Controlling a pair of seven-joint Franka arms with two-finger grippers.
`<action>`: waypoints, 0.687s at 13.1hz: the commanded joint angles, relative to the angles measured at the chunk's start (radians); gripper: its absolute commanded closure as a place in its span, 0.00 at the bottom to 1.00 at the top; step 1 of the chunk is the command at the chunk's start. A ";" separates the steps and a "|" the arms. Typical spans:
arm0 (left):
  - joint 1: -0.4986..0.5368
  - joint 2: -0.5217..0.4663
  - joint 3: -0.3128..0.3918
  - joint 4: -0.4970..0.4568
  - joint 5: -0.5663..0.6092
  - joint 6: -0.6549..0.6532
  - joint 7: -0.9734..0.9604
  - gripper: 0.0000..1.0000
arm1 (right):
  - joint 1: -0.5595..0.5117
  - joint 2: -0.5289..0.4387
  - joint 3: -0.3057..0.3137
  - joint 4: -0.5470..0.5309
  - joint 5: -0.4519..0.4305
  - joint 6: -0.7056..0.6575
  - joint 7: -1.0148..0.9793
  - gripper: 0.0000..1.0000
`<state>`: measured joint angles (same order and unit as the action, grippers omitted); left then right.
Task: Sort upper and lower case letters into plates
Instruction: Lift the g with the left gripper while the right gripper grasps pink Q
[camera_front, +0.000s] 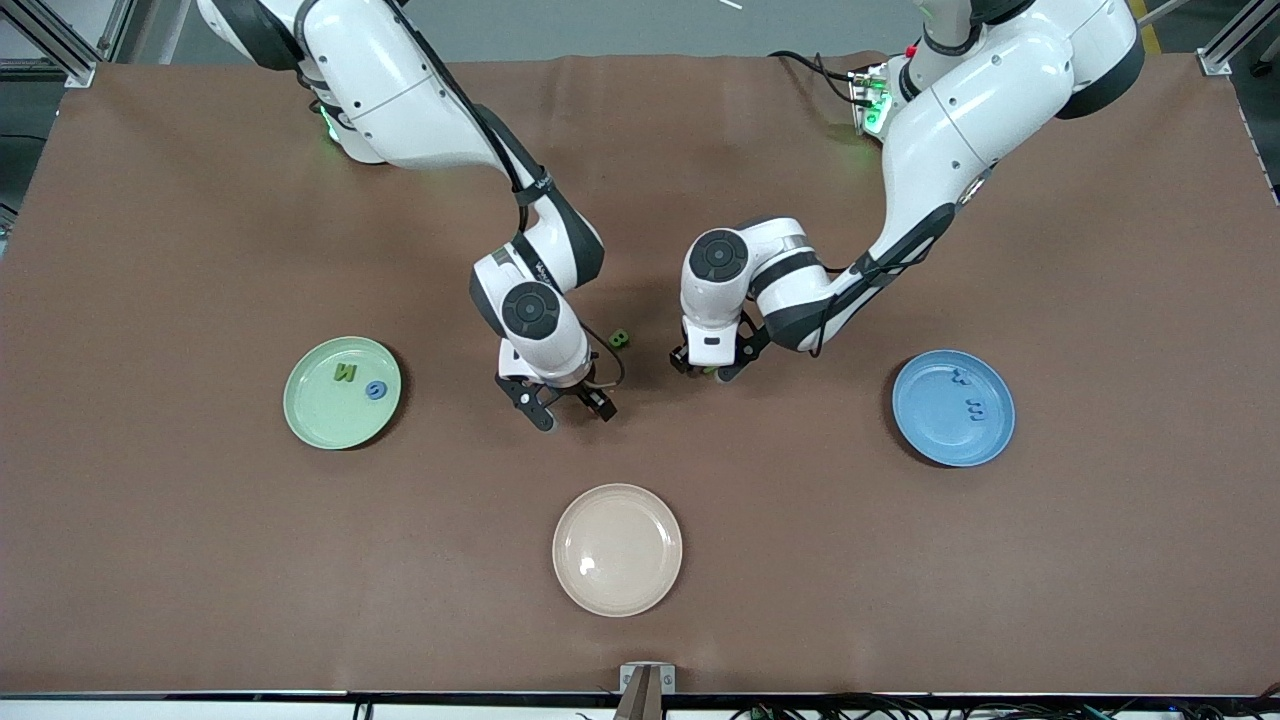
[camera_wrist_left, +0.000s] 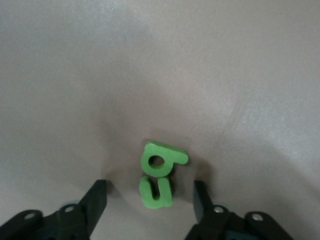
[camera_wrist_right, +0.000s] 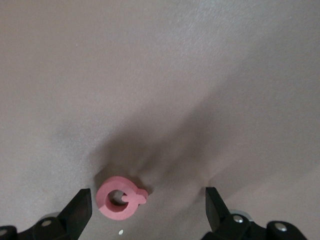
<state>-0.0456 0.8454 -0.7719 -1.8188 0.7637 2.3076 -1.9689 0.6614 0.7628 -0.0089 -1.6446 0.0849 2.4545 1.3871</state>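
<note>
Here, left gripper (camera_wrist_left: 150, 200) hangs low, fingers spread wide around a green letter (camera_wrist_left: 159, 174) on the brown table (camera_front: 200, 560) | right gripper (camera_wrist_right: 149, 210) likewise spread over a pink letter (camera_wrist_right: 120, 198) | mint plate (camera_front: 310, 420) holds two letters, blue plate (camera_front: 925, 440) two | letters look light, stiff; pinch flat sides.

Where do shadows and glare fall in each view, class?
Front view: a bright glare spot on the cream plate. Left wrist view: soft shadow surrounds the green letters between the open left pincer. Right wrist view: a dark shadow spreads above the pink letter within the open right pincer.
</note>
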 joint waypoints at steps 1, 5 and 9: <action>-0.013 0.006 0.008 0.016 -0.001 0.007 -0.019 0.26 | 0.029 0.032 -0.013 0.028 -0.054 -0.005 0.029 0.03; -0.013 0.006 0.008 0.015 -0.001 0.007 -0.019 0.39 | 0.030 0.033 -0.013 0.028 -0.106 -0.011 0.026 0.56; -0.013 0.006 0.009 0.015 0.000 0.007 -0.005 0.61 | 0.017 0.024 -0.013 0.028 -0.106 -0.020 0.020 1.00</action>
<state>-0.0485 0.8454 -0.7713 -1.8080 0.7637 2.3166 -1.9690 0.6822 0.7722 -0.0131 -1.6176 0.0072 2.4423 1.3915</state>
